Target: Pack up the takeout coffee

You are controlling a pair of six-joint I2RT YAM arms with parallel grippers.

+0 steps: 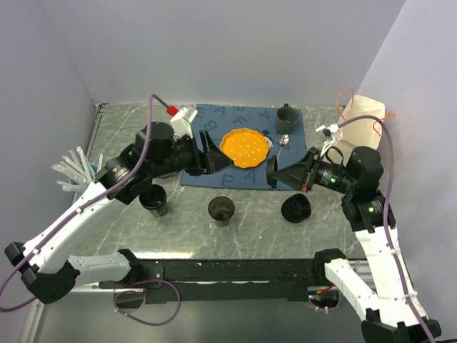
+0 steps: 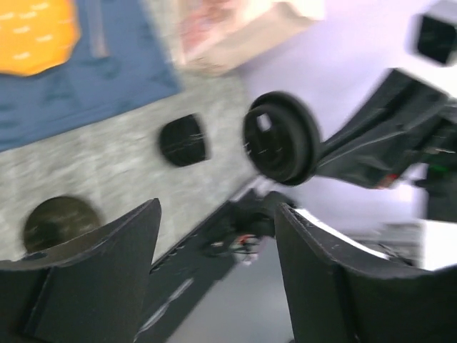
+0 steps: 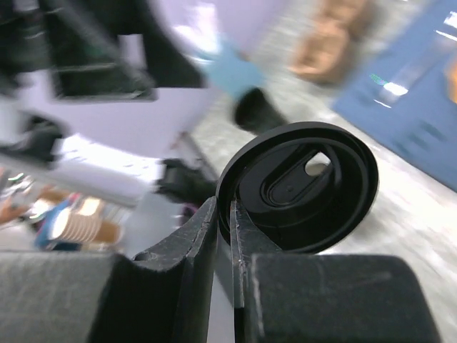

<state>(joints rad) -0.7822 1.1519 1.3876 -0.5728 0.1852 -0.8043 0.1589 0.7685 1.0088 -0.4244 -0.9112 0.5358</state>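
The left gripper (image 1: 216, 156) is held wide open and empty above the mat (image 1: 214, 121), its arm stretched forward and rightward. The cup (image 1: 221, 209) stands upright on the table (image 1: 250, 232) between the arms, seemingly with coffee inside. The right gripper (image 3: 225, 214) is clamped on the rim of the lid (image 3: 307, 186), which is held on edge off the table, that arm pointed leftward.

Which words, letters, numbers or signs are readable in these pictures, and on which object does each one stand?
"A", "F": pale letters printed on the blue mat, near its far edge in the top view; "B", "E" and another "A" are readable elsewhere on it.
Paper bag and lid: no text visible.
Both wrist views: too blurred to read anything.
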